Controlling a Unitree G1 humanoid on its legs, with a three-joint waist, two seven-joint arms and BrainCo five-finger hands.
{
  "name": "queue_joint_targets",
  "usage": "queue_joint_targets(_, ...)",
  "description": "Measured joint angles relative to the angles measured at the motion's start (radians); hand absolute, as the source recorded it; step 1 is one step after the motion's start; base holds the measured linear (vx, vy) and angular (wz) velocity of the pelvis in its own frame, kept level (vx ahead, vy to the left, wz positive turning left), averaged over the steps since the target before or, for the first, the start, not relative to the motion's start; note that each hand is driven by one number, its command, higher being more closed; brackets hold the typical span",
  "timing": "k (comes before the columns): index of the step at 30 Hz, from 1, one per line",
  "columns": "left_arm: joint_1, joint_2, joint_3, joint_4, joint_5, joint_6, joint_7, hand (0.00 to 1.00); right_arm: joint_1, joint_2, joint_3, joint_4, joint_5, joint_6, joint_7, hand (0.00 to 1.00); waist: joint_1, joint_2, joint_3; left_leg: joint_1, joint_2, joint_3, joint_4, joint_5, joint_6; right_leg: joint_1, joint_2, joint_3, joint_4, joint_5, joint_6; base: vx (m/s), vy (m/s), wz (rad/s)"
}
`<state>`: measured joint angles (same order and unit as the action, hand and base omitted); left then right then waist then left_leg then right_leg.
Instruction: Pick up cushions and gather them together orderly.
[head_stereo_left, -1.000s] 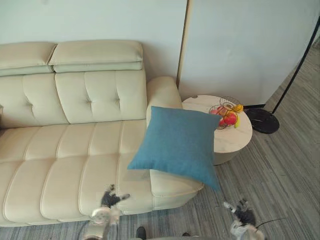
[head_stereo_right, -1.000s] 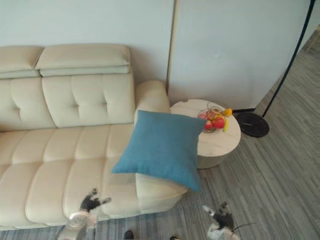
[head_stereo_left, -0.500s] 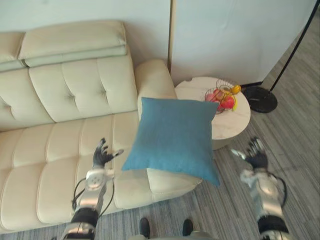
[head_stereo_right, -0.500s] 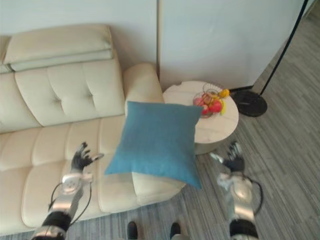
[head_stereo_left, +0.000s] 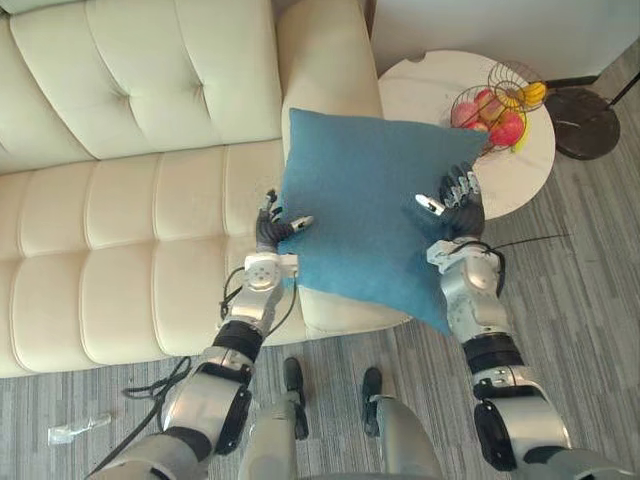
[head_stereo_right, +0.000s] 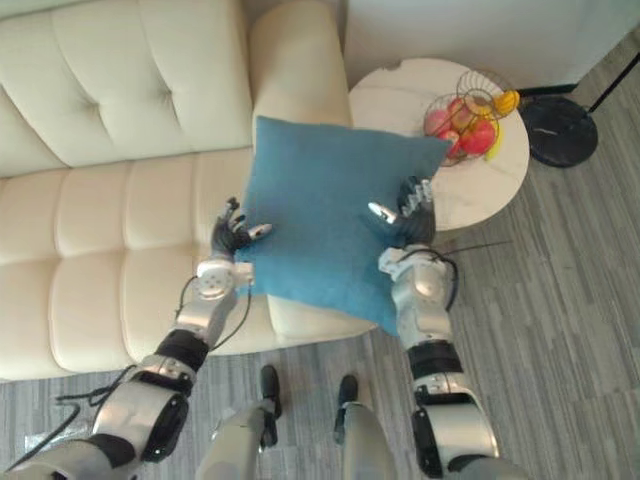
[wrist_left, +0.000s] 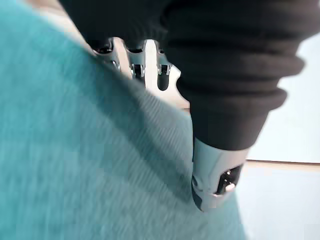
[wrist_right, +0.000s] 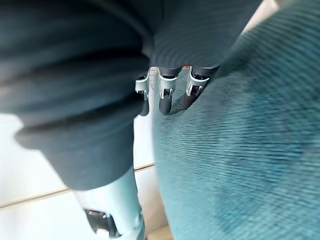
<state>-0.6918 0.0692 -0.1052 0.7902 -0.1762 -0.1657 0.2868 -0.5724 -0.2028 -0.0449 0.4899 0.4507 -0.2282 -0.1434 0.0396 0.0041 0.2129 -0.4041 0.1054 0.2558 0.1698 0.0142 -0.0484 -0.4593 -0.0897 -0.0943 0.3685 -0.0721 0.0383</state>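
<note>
- Left hand (head_stereo_left: 271, 229) is flat against the left edge of the blue cushion (head_stereo_left: 365, 215). Its fingers (wrist_left: 135, 65) are pretty much straight and its thumb (wrist_left: 215, 175) lies over the front of the fabric, so it's spread and pressing, not gripping.
- Right hand (head_stereo_left: 459, 208) does the same on the opposite edge: straight fingers (wrist_right: 167, 95) pointing away from the robot, thumb resting on the cushion face, nothing curled.
- So the cushion is sandwiched between the two palms at the right end of the cream sofa (head_stereo_left: 130, 230), over the seat's end section and the base of the armrest (head_stereo_left: 325, 60). Can't tell if it's actually off the seat.
- It's basically square, so there's no real long axis. It faces up at the camera, twisted a bit, with the top edge running from the armrest toward the round side table (head_stereo_left: 420, 90). The near right corner pokes out past the sofa front over the grey floor (head_stereo_left: 590, 260).
- The table holds a wire fruit basket (head_stereo_left: 497, 105), with a black lamp base (head_stereo_left: 588, 122) just beyond.
</note>
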Motion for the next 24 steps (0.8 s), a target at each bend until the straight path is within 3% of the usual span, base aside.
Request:
queue_joint_targets(4, -0.016, -0.002, -0.002, -0.001, 0.019, 0.001, 0.005, 0.0, 0.003, 0.0, -0.004, -0.016, -0.023, -0.003, -0.025, 0.0, 0.0, -0.002, 0.007, -0.022, 0.007, 0.014, 0.025, -0.011, 0.001, -0.009, 0.0, -0.002, 0.001, -0.01, -0.005, -0.06, -0.013, 0.02)
queue_joint_targets(6, -0.026, -0.003, -0.003, -0.001, 0.02, 0.0, 0.01, 0.0, 0.029, 0.0, -0.018, -0.089, -0.051, -0.003, -0.033, 0.0, -0.001, -0.006, 0.01, -0.031, 0.008, 0.041, 0.029, -0.049, 0.01, -0.016, -0.002, -0.001, 0.005, -0.05, -0.011, -0.05, 0.008, 0.05)
queue_joint_targets(10, -0.019, -0.003, -0.003, -0.004, 0.035, 0.0, 0.021, 0.0, 0.111, 0.006, -0.025, -0.227, -0.072, -0.006, -0.051, 0.0, 0.001, -0.008, 0.011, -0.052, 0.009, 0.053, 0.047, -0.05, 0.012, -0.029, -0.004, 0.007, -0.002, -0.05, -0.011, -0.06, -0.002, -0.05)
queue_joint_targets(15, 0.018, -0.006, -0.012, -0.038, 0.06, -0.003, 0.037, 0.0, 0.234, 0.011, -0.103, -0.372, -0.175, -0.024, -0.106, 0.0, -0.006, -0.008, 0.011, -0.042, 0.012, 0.065, 0.058, -0.05, 0.012, -0.014, -0.003, 0.017, -0.017, -0.049, -0.01, -0.01, -0.003, -0.08)
queue_joint_targets(24, 0.083, -0.003, -0.037, -0.075, 0.068, -0.002, 0.042, 0.0, 0.345, 0.051, -0.128, -0.398, -0.211, -0.027, -0.107, 0.0, -0.017, -0.014, 0.008, -0.014, 0.013, 0.093, 0.039, -0.045, 0.019, 0.011, 0.002, 0.034, -0.061, -0.014, -0.002, 0.0, 0.0, -0.08)
